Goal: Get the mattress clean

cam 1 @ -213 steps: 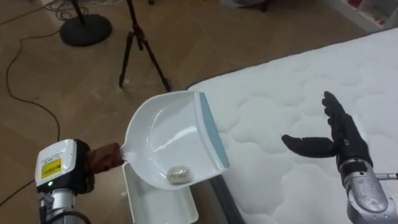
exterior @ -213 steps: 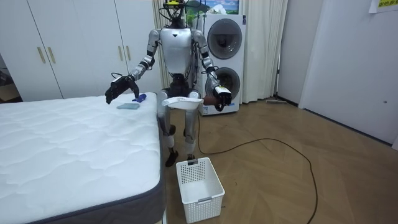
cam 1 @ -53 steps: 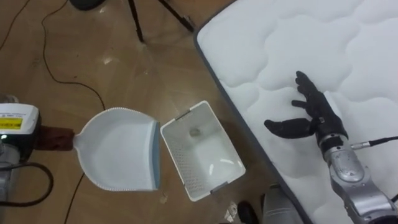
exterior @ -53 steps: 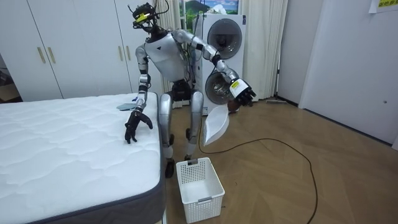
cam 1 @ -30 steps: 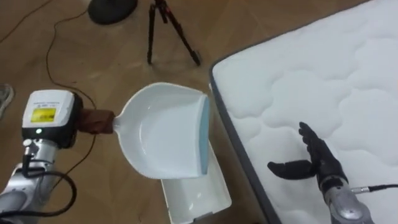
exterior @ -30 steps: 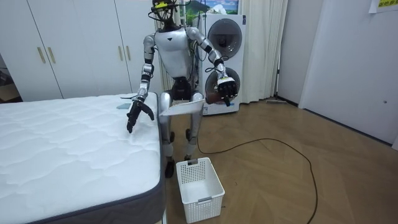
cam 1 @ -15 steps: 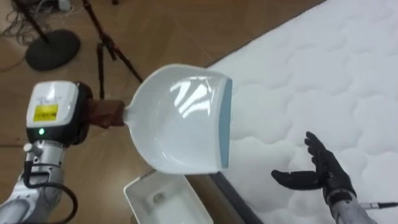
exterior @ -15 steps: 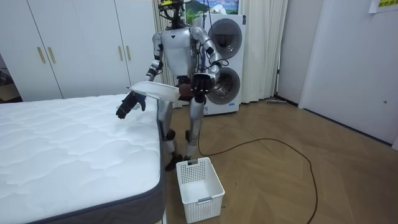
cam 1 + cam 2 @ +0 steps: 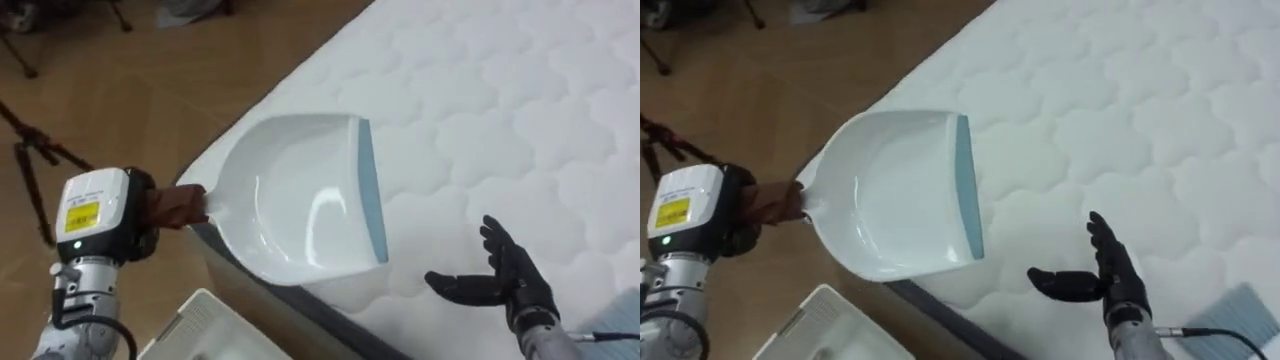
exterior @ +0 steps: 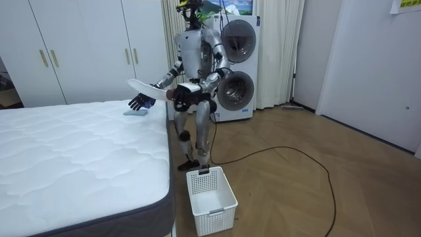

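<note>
- On the left side, what is held, and which step is judged to be in hand?
- The dustpan (image 9: 300, 200) is gripped by its brown handle in the left hand (image 9: 140, 232), with the fingers closed round it. It is held over the edge of the bed (image 9: 520, 90). An approach for a sweep is judged.
- Were the containers checked?
- Nothing is seen in the dustpan. The white basket (image 10: 214, 222) stands on the floor by the bed; its contents cannot be made out.
- And rightward?
- The right hand (image 9: 512, 285) is spread open above the mattress and holds nothing. A bluish flat item (image 9: 1245, 305) lies near it. The pan would next need lowering to the mattress.
</note>
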Robot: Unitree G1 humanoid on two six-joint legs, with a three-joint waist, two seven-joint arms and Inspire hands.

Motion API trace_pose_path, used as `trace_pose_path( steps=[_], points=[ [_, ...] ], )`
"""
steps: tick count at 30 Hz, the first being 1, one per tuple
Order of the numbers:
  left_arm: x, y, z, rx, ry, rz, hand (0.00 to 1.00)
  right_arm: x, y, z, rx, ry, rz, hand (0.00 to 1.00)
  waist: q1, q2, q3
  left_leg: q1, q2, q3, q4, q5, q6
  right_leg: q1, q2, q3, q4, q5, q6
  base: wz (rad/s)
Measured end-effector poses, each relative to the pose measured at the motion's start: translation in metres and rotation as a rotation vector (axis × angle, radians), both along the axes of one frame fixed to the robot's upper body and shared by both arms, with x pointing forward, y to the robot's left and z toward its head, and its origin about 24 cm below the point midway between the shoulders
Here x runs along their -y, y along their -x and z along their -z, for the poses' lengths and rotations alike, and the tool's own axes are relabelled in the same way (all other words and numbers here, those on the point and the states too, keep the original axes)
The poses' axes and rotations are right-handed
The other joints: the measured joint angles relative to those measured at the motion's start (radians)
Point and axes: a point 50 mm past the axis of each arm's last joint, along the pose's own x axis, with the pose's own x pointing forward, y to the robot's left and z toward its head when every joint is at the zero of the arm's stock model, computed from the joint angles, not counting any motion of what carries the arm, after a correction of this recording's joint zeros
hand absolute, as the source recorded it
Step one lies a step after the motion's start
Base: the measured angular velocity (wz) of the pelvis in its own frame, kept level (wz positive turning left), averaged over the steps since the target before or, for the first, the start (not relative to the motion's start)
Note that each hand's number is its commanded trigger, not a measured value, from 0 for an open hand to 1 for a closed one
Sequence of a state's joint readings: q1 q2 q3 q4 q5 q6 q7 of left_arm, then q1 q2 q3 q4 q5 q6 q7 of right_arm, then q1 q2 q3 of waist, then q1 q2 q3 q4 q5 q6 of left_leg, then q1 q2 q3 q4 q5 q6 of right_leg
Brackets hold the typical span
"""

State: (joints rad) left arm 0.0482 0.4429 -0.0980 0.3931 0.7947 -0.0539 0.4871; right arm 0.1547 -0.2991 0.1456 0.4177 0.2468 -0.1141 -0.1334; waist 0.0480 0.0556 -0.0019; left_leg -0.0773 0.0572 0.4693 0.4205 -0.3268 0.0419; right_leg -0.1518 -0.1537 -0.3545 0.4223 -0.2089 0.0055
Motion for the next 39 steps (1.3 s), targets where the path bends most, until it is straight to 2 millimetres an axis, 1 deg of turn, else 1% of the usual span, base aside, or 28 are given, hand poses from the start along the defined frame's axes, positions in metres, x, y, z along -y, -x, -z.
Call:
trace_pose_path(
  steps=[1,2,3,4,5,6,7,8,9,10,11,12,13,14,15,16,18,19,20,22,24,25,26,27,29,32,34,39],
  points=[
    [-0.003,0.0,0.001,-0.023,-0.004,-0.019,1.0,-0.003,-0.001,-0.001,0.013,0.001,-0.014,0.0,-0.024,0.001,-0.0033,-0.001,0.001,-0.014,-0.005,-0.009,0.008,0.001,0.005,-0.009,0.006,0.003,0.003,-0.57],
    [-0.003,0.0,0.001,-0.03,-0.005,-0.022,1.0,-0.004,0.001,-0.001,0.016,-0.002,-0.02,0.0,-0.042,-0.002,-0.0052,0.004,0.0,-0.012,-0.014,-0.003,0.009,0.002,0.007,-0.009,0.001,0.007,0.003,-0.29],
    [-0.002,0.001,0.003,-0.044,0.002,-0.018,1.0,-0.001,0.005,-0.001,0.018,-0.006,-0.015,0.0,-0.069,-0.003,-0.0053,0.022,0.0,0.0,-0.039,0.011,0.023,0.005,0.015,-0.001,-0.013,0.015,0.004,-0.3],
    [0.0,0.003,0.004,-0.058,0.011,-0.011,1.0,0.003,0.007,-0.001,0.017,-0.003,0.001,0.0,-0.079,-0.003,-0.005,0.043,0.0,0.02,-0.067,0.022,0.037,0.006,0.029,0.024,-0.023,0.025,-0.002,-0.5],
    [0.0,0.005,0.003,-0.062,0.016,-0.007,1.0,0.005,0.008,-0.001,0.018,-0.003,0.011,0.0,-0.081,-0.001,-0.0042,0.055,0.002,0.029,-0.076,0.025,0.035,0.005,0.038,0.039,-0.029,0.029,-0.007,-0.83],
    [0.003,0.007,0.004,-0.063,0.023,0.001,1.0,0.008,0.01,-0.002,0.018,0.003,0.022,0.0,-0.084,0.0,-0.0038,0.074,0.003,0.036,-0.091,0.029,0.03,0.005,0.056,0.076,-0.037,0.033,-0.013,-1.07],
    [0.005,0.011,0.005,-0.062,0.044,-0.001,1.0,0.01,0.01,-0.003,0.018,0.009,0.018,0.0,-0.071,0.003,-0.0047,0.092,-0.002,0.02,-0.098,0.033,0.024,-0.002,0.082,0.129,-0.047,0.04,-0.022,-1.27],
    [0.006,0.014,0.005,-0.062,0.05,-0.001,1.0,0.01,0.01,-0.003,0.019,0.009,0.013,0.0,-0.063,0.004,-0.0043,0.097,-0.006,-0.014,-0.098,0.033,0.024,-0.008,0.099,0.162,-0.051,0.045,-0.028,-1.75],
    [0.006,0.02,0.007,-0.063,0.064,-0.007,1.0,0.01,0.009,-0.004,0.019,0.007,-0.007,0.0,-0.033,0.008,-0.0045,0.104,-0.025,-0.147,-0.097,0.033,0.023,-0.012,0.132,0.224,-0.062,0.058,-0.041,-1.87],
    [0.005,0.025,0.01,-0.075,0.072,-0.013,1.0,0.008,0.008,-0.005,0.022,0.013,-0.033,0.0,-0.02,0.012,-0.0058,0.108,-0.038,-0.263,-0.094,0.034,0.021,-0.003,0.158,0.273,-0.075,0.07,-0.05,-1.66],
    [0.004,0.027,0.011,-0.08,0.082,-0.018,1.0,0.007,0.007,-0.006,0.025,0.014,-0.04,0.0,-0.018,0.015,-0.0064,0.109,-0.041,-0.309,-0.093,0.035,0.019,0.003,0.167,0.287,-0.083,0.077,-0.052,-1.22],
    [0.005,0.03,0.013,-0.087,0.108,-0.025,1.0,0.008,0.006,-0.008,0.033,0.015,-0.043,0.0,-0.027,0.016,-0.0057,0.117,-0.05,-0.366,-0.096,0.035,0.017,0.005,0.183,0.325,-0.086,0.081,-0.054,-0.94],
    [0.007,0.033,0.016,-0.09,0.136,-0.031,1.0,0.008,0.006,-0.008,0.034,0.013,-0.04,0.0,-0.029,0.017,-0.006,0.131,-0.054,-0.401,-0.103,0.035,0.016,0.006,0.198,0.362,-0.083,0.082,-0.055,-0.95],
    [0.008,0.033,0.016,-0.088,0.15,-0.031,1.0,0.008,0.006,-0.008,0.035,0.01,-0.036,0.0,-0.029,0.017,-0.0054,0.139,-0.054,-0.409,-0.112,0.034,0.014,0.006,0.206,0.378,-0.079,0.082,-0.056,-0.87],
    [0.009,0.033,0.017,-0.085,0.168,-0.032,1.0,0.008,0.006,-0.008,0.035,0.004,-0.034,0.0,-0.031,0.019,-0.0045,0.153,-0.053,-0.414,-0.128,0.032,0.011,0.004,0.219,0.401,-0.078,0.083,-0.057,-0.71],
    [0.011,0.034,0.018,-0.084,0.183,-0.034,1.0,0.008,0.007,-0.007,0.033,-0.006,-0.031,0.0,-0.034,0.019,-0.004,0.172,-0.052,-0.405,-0.156,0.033,0.01,0.001,0.231,0.417,-0.077,0.083,-0.057,-0.62],
    [0.013,0.035,0.02,-0.09,0.217,-0.043,1.0,0.008,0.007,-0.007,0.026,-0.01,-0.034,0.0,-0.039,0.018,-0.0024,0.195,-0.052,-0.379,-0.186,0.034,0.008,0.0,0.244,0.435,-0.076,0.083,-0.057,-0.39],
    [0.013,0.035,0.021,-0.098,0.238,-0.05,1.0,0.007,0.007,-0.007,0.022,-0.011,-0.043,0.0,-0.051,0.014,-0.0001,0.199,-0.053,-0.368,-0.188,0.034,0.008,-0.001,0.246,0.436,-0.074,0.083,-0.057,-0.21],
    [0.013,0.035,0.022,-0.1,0.246,-0.053,1.0,0.007,0.007,-0.006,0.021,-0.012,-0.045,0.0,-0.056,0.012,0.0014,0.2,-0.053,-0.364,-0.188,0.034,0.008,-0.001,0.247,0.437,-0.075,0.083,-0.057,-0.08],
    [0.013,0.035,0.022,-0.101,0.265,-0.061,1.0,0.007,0.007,-0.006,0.02,-0.013,-0.044,0.0,-0.07,0.003,0.0074,0.203,-0.053,-0.362,-0.192,0.034,0.008,-0.004,0.251,0.443,-0.076,0.083,-0.057,-0.09],
    [0.013,0.035,0.023,-0.111,0.28,-0.061,1.0,0.007,0.007,-0.006,0.016,-0.013,-0.043,0.0,-0.077,-0.002,0.0083,0.204,-0.052,-0.361,-0.196,0.034,0.008,-0.006,0.25,0.45,-0.079,0.083,-0.056,-0.1],
    [0.014,0.035,0.023,-0.116,0.283,-0.057,0.69,0.007,0.008,-0.005,0.007,-0.014,-0.041,0.0,-0.079,-0.004,0.0078,0.206,-0.052,-0.361,-0.198,0.034,0.008,-0.005,0.251,0.453,-0.079,0.083,-0.056,-0.09],
    [0.014,0.035,0.023,-0.118,0.291,-0.058,0.14,0.007,0.008,-0.005,0.003,-0.014,-0.039,0.0,-0.079,-0.004,0.0079,0.208,-0.052,-0.361,-0.198,0.034,0.008,-0.004,0.251,0.457,-0.079,0.083,-0.056,-0.12],
    [0.015,0.036,0.024,-0.123,0.303,-0.058,0.0,0.006,0.008,-0.004,0.001,-0.012,-0.039,0.0,-0.079,-0.004,0.008,0.212,-0.053,-0.357,-0.199,0.034,0.008,-0.002,0.254,0.466,-0.08,0.084,-0.056,-0.18],
    [0.016,0.036,0.026,-0.139,0.318,-0.057,0.0,0.004,0.007,-0.004,0.002,-0.015,-0.043,0.0,-0.076,-0.004,0.0084,0.221,-0.052,-0.333,-0.201,0.034,0.008,-0.001,0.261,0.489,-0.077,0.085,-0.054,-0.27],
    [0.015,0.039,0.031,-0.166,0.32,-0.068,0.0,0.0,0.008,-0.002,-0.011,-0.008,-0.056,0.0,-0.081,-0.003,0.0086,0.23,-0.054,-0.325,-0.203,0.034,0.008,0.0,0.266,0.501,-0.069,0.085,-0.053,-0.22],
    [0.014,0.04,0.035,-0.191,0.324,-0.073,0.0,-0.003,0.008,0.0,-0.024,-0.02,-0.064,0.0,-0.083,-0.005,0.0093,0.23,-0.054,-0.303,-0.21,0.034,0.008,-0.011,0.27,0.513,-0.06,0.086,-0.051,-0.18],
    [0.02,0.04,0.037,-0.193,0.352,-0.076,0.0,-0.006,0.009,0.002,-0.041,-0.037,-0.081,0.0,-0.078,-0.009,0.0077,0.222,-0.055,-0.298,-0.227,0.033,0.009,-0.031,0.277,0.517,-0.059,0.09,-0.048,-0.06]
  ],
)
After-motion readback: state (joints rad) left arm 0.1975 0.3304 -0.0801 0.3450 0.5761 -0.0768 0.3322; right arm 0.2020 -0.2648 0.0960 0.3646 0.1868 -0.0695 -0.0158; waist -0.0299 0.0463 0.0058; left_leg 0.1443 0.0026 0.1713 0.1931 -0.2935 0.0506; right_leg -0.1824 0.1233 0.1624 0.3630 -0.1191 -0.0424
